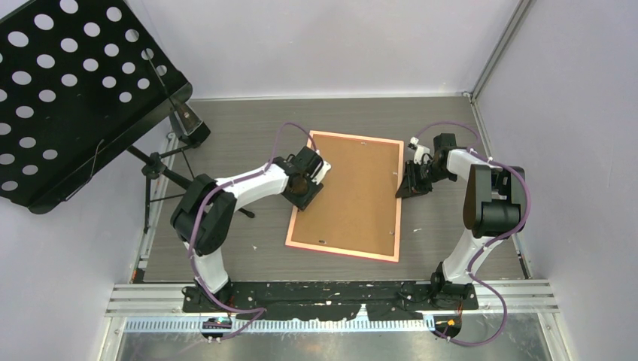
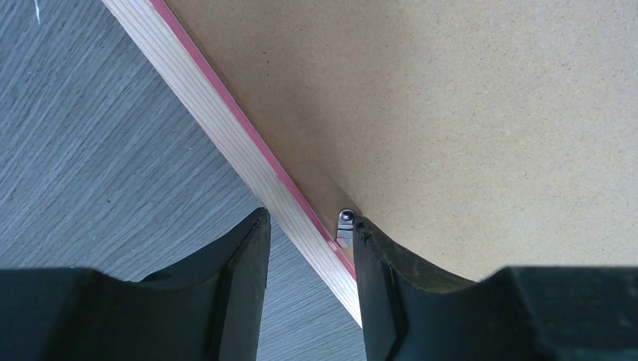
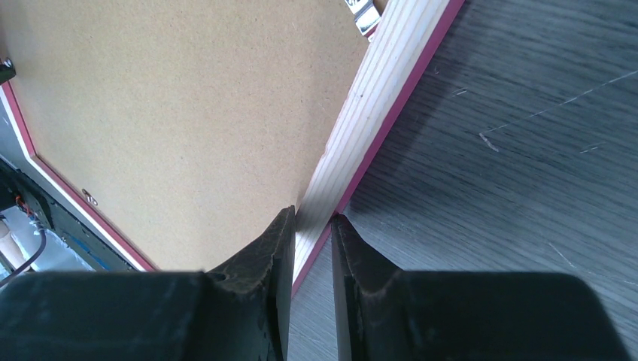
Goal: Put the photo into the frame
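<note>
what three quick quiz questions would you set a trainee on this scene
1. True or false: the frame lies with its brown board back facing up.
2. The left gripper straddles: A) the frame's edge, B) the music stand, C) the photo.
3. Which fingers sit tighter around the frame's edge, those of the left gripper or of the right gripper?
Key: 1 true; 2 A; 3 right gripper.
</note>
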Controlling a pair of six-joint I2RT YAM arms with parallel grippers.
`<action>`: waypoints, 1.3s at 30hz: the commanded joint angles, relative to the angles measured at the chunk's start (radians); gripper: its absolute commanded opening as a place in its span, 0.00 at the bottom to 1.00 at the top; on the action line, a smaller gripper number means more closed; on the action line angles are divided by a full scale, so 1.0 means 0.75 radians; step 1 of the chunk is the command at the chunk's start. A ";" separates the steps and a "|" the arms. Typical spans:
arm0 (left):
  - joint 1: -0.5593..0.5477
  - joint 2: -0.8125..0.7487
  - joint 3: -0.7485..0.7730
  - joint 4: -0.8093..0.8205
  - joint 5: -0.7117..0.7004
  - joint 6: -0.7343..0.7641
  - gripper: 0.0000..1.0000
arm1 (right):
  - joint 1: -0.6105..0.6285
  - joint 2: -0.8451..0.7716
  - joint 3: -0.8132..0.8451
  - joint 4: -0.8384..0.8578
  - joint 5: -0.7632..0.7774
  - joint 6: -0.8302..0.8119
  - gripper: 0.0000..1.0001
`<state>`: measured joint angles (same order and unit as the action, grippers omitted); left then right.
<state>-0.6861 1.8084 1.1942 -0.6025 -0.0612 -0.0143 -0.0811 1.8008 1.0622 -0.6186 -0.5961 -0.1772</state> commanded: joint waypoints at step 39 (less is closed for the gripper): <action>-0.156 0.020 0.068 -0.067 -0.214 0.146 0.40 | 0.016 0.064 0.015 0.023 0.064 -0.034 0.05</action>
<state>-0.7902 1.8202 1.2118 -0.6460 -0.2104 0.0731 -0.0856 1.8133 1.0714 -0.6292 -0.6064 -0.1768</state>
